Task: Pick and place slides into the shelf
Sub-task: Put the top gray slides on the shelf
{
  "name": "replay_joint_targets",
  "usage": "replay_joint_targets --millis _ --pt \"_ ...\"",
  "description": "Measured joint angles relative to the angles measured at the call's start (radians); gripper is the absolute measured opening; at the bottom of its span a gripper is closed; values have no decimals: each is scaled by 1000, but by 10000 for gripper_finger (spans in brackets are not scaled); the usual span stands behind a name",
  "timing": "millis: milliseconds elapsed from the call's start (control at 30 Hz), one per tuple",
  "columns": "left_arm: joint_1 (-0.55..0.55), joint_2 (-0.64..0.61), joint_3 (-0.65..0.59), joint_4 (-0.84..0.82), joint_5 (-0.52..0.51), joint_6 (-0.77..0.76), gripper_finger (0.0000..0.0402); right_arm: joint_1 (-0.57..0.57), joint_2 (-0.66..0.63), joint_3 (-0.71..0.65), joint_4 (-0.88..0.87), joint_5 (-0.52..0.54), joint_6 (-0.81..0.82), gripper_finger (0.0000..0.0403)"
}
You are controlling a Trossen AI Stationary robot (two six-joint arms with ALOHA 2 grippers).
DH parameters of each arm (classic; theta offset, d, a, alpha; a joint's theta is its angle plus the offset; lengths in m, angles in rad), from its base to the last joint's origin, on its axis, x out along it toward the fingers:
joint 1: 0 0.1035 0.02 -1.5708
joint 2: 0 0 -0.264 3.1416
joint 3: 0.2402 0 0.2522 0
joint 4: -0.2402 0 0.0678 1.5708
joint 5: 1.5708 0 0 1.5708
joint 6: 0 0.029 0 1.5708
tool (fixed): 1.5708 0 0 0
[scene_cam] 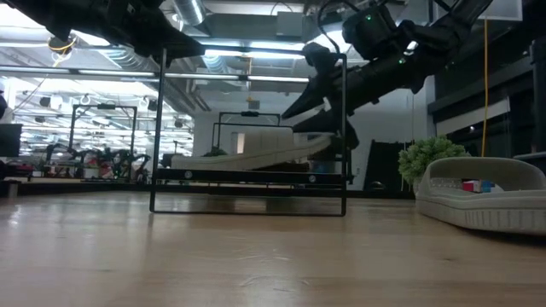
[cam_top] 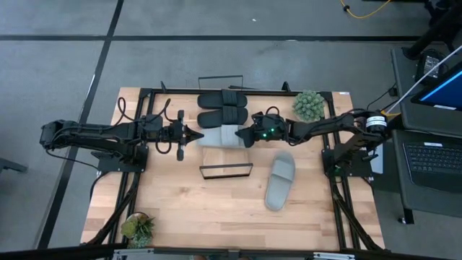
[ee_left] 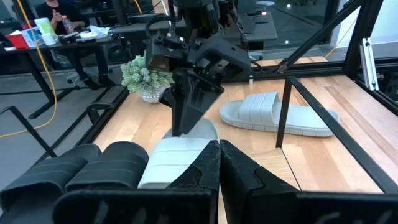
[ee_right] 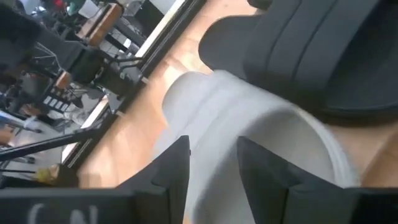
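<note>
right end effector (cam_top: 247,136): over the shelf, at the right-hand end of the light grey slide lying there; fingers (ee_right: 171,168) spread, the slide's rim showing in the gap between them; cannot tell whether they touch it
left end effector (cam_top: 196,135): at the opposite end of the same slide, fingers (ee_left: 205,168) pressed together, tip just beside the slide, holding nothing
grey slide on shelf (cam_top: 220,136): lies across the shelf, between the two end effectors; in the low view (scene_cam: 256,147) its right end sits higher than its left, below the right end effector
black slides (cam_top: 222,108): two, side by side on the shelf, toward the far edge of the worktop; the nearer one is just beside the grey slide
second grey slide (cam_top: 279,180): flat on the worktop, right of the shelf's near end, well apart from both end effectors; strap up
shelf (cam_top: 225,171): runs near-to-far across the middle of the worktop, black wire frame at each end; near end carries nothing
worktop (cam_top: 195,209): light wood
plants: one pot (cam_top: 308,105) at the far right corner, one (cam_top: 137,227) at the near left corner
laptop (cam_top: 433,155): off the worktop to the right
background: a seated person (ee_left: 55,14) at a desk, seen in the left wrist view
</note>
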Motion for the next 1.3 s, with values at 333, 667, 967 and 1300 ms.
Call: replay_joint_targets --millis 333,667,967,1300 --pt "-64 0 0 0 0 4 0 -19 -18 5 -56 8 -107 118" --pt "-81 0 0 0 0 4 0 -3 -18 109 -83 -82 -324 99" --pt "-81 0 0 0 -1 3 0 -4 -18 219 -421 -158 -547 7" --pt "-80 0 0 0 -6 3 0 42 -18 247 -711 -240 -683 6"
